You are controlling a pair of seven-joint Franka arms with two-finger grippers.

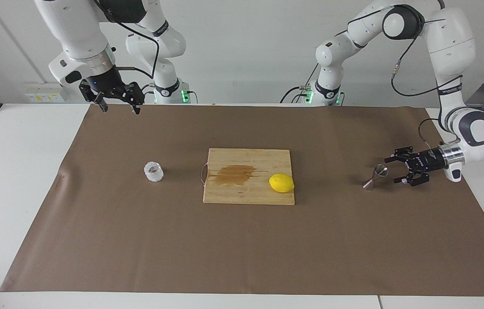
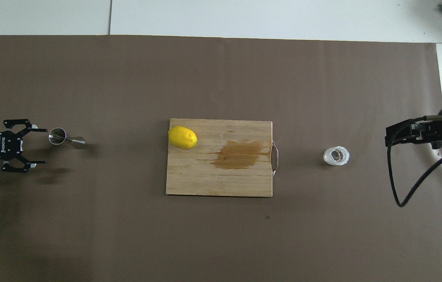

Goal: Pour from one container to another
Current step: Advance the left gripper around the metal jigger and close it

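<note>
Left pincer (image 1: 396, 170), jaws wide open and turned sideways just beside the upright steel jigger (image 1: 375, 177), looks set to grab it; right pincer (image 1: 118, 106), also open, waits well apart from the glass cup (image 1: 153, 171), whose contents can't be made out.

The left pincer (image 1: 394, 170) lies low and level just above the table (image 1: 19, 171), fingers spread. The right pincer (image 1: 118, 105) hangs raised, fingers apart, its arm waiting.
</note>
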